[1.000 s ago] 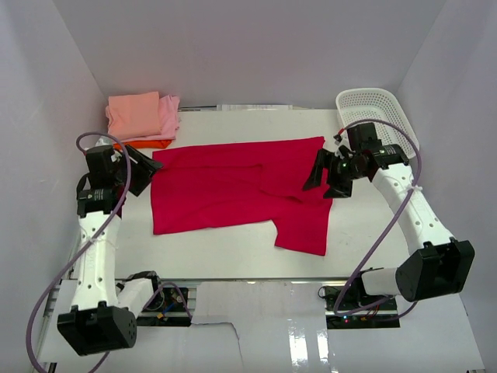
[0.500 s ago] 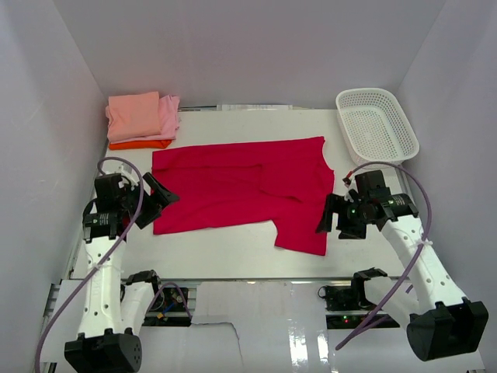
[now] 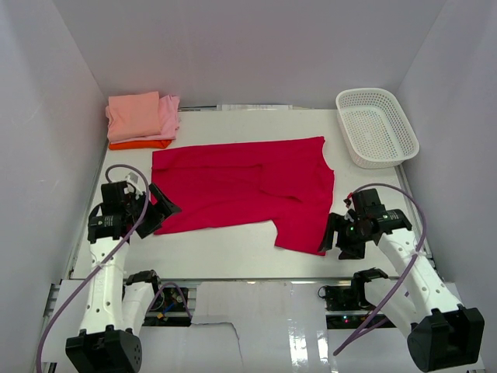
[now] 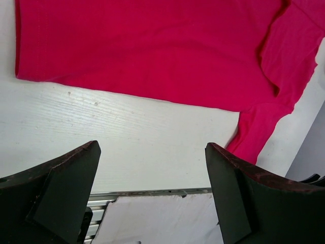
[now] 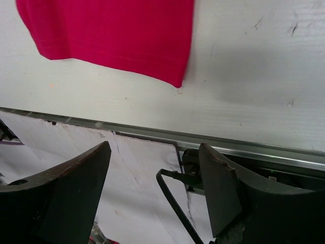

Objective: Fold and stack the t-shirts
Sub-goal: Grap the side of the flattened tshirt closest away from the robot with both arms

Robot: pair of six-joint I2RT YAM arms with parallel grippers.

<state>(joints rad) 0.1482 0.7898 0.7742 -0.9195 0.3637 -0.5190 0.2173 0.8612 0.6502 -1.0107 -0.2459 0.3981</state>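
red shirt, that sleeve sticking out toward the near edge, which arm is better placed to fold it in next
Right. The right claw, open, sits just beside the sleeve of the red shirt. The left claw, also open, is at the shirt's opposite end.

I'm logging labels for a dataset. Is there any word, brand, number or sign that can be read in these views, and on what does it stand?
None can be read in any view.
The red t-shirt shows no print or tag.
The folded t-shirts and the white basket bear no lettering.
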